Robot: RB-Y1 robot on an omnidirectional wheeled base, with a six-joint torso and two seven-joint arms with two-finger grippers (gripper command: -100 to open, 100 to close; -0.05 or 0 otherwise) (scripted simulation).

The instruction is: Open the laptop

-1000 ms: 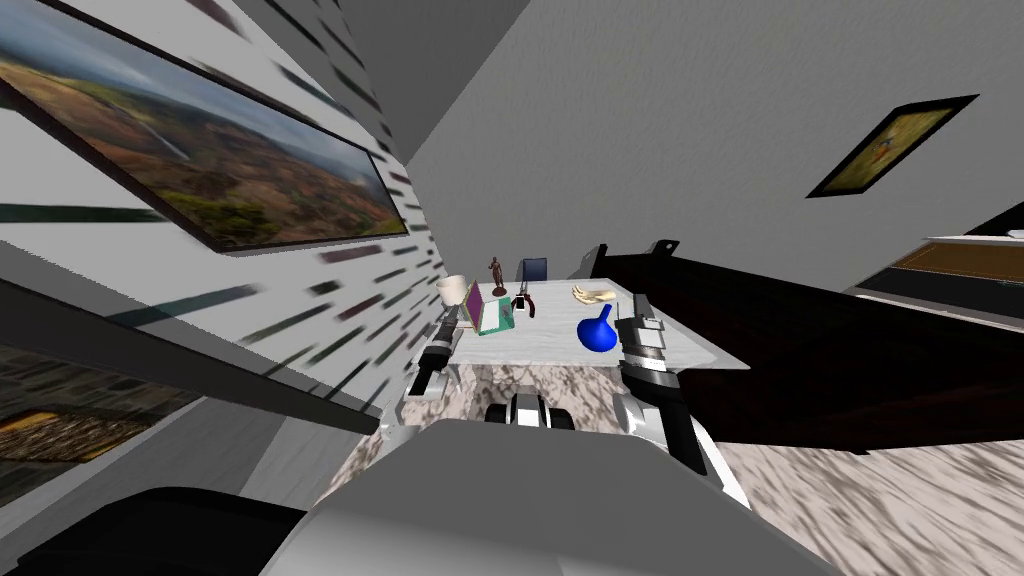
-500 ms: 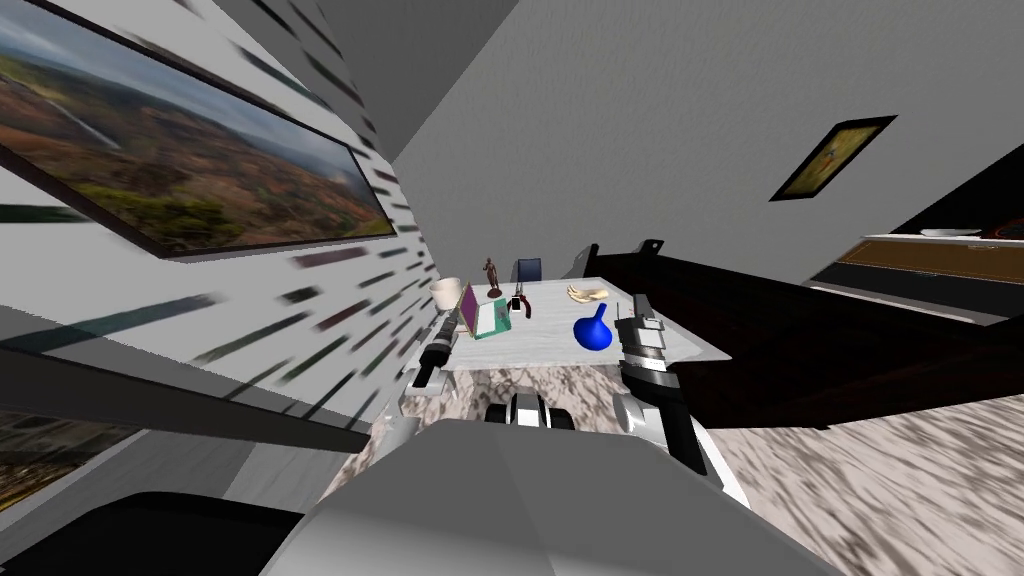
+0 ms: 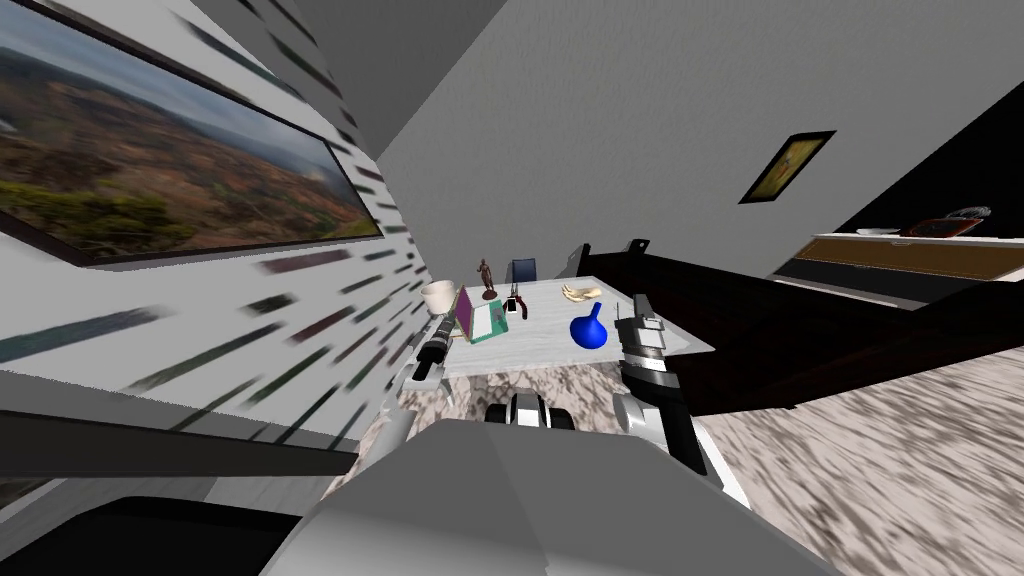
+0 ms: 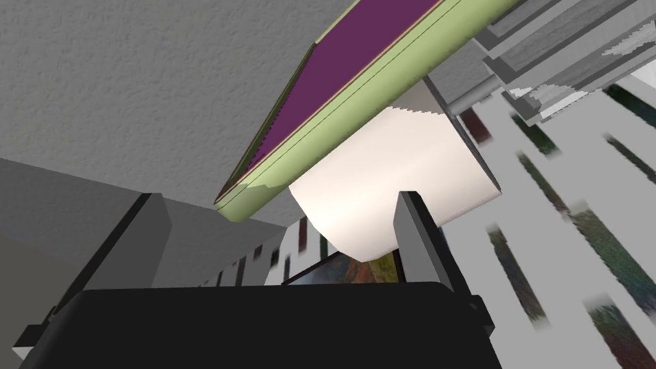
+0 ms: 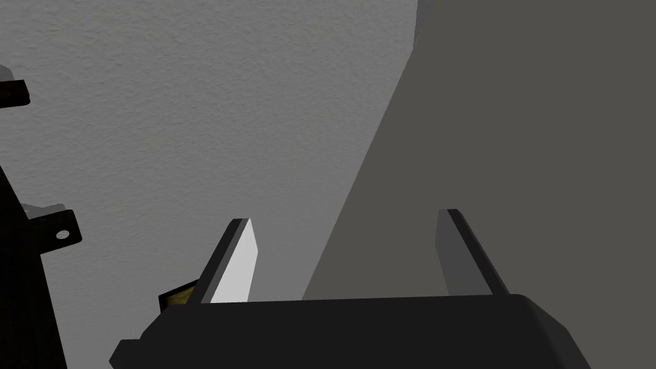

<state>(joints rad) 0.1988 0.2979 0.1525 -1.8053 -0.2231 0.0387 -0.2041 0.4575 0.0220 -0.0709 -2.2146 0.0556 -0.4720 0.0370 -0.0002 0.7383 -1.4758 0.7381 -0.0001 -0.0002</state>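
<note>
Laptop (image 3: 480, 319) sits on the white table (image 3: 545, 345) near its left edge, purple lid raised partway. Head view: my left gripper (image 3: 453, 320) is just beside the lid, and my right gripper (image 3: 639, 305) hangs near a blue vase (image 3: 590, 329). Left wrist: jaws apart, the lid's pale green edge just past the fingers, a white lampshade (image 4: 397, 173) behind it. Right wrist: jaws apart.

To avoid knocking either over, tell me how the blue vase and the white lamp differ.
The blue vase narrows to a thin neck; the white lamp has a wide shade. The vase stands near the right gripper, the lamp beside the laptop. Both sit on the table.
</note>
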